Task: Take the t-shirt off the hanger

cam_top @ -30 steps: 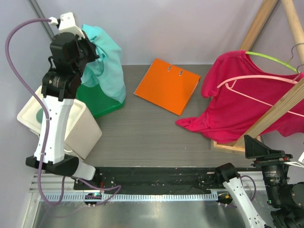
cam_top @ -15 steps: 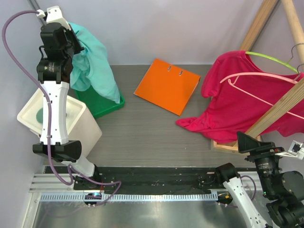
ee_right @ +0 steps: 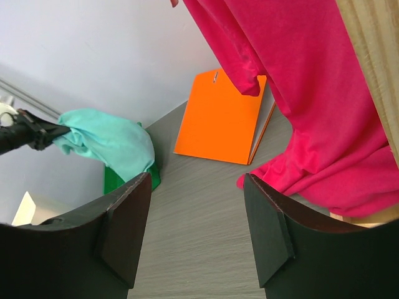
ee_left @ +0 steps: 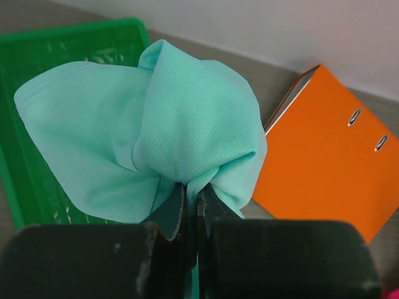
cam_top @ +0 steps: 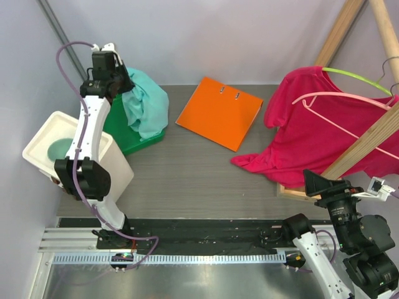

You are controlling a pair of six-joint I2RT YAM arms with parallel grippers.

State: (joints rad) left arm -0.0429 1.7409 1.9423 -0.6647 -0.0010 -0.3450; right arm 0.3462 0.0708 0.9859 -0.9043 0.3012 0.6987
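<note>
The grey surface (cam_top: 187, 168) takes up most of the scene. At its right side stands a wooden frame (cam_top: 368, 140) with slanted beams. Over this frame hangs a magenta t-shirt (cam_top: 312, 137), and its lower edge spreads onto the surface. At the near left there is a white bin (cam_top: 93, 168), with something pale green inside it.

An orange binder (cam_top: 219, 112) lies flat at the far middle, closed, with two metal rings showing on its cover. A green tray (cam_top: 124, 137) sits at the far left, just behind the bin. A teal t-shirt (ee_left: 156, 131) is bunched above this tray, off any hanger. Its lower folds come down to the right rim of the tray (whether they touch it, I cannot tell).

A pale pink hanger (cam_top: 349, 99) shows against the magenta cloth, and a light green hanger (cam_top: 355, 76) lies just behind it, by the shoulder.

The left end effector (ee_left: 192, 193) is at the far left over the tray, its fingers pressed together on a fold of the teal t-shirt. The right end effector (ee_right: 196, 187) is at the near right, below the magenta t-shirt, with its fingers apart and nothing between them.
</note>
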